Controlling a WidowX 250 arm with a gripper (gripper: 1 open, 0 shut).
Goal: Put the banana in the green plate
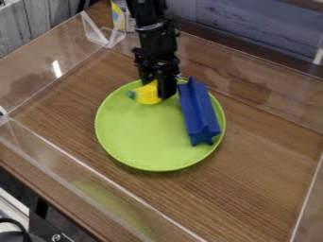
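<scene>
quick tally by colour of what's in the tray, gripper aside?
Yellow: 1, the banana, held in the shut gripper over the plate's far edge
Green: 1, the green plate
Blue: 1, the long blue block lying on the plate's right side
Total: 3

On the large round lime-green plate point(149, 142), the long blue block point(197, 112) bars the three-o'clock side and the black gripper point(157, 90) holding the small yellow banana point(149, 92) occupies twelve, leaving six through nine o'clock open.
</scene>
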